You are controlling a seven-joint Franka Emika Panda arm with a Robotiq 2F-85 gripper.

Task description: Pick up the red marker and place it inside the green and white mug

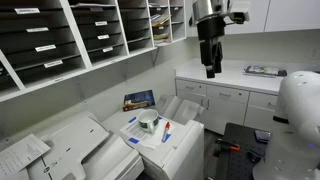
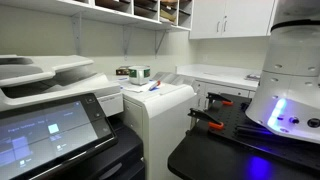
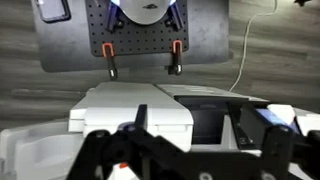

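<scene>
Hand [image 1: 210,70] high, spread apart, empty. Risk: misaligned descent rolls red marker [image 1: 167,127] off tabletop [image 1: 185,140] or bumps green and white mug [image 1: 148,122].

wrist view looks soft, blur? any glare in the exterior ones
Wrist view: soft all over, the hand a dark blur at the bottom, the printer washed pale. In an exterior view the robot base casts a violet glow on the black table. In an exterior view the mug is small, evenly lit.

marker [image 1: 167,129]: red | mug [image 1: 149,122]: white, green | tape strips [image 1: 133,141]: blue | printer [image 1: 178,152]: grey | gripper [image 1: 211,72]: black | clamps [image 3: 108,52]: orange | cabinets [image 1: 228,100]: white | pegboard [image 3: 140,50]: dark, dotted
</scene>
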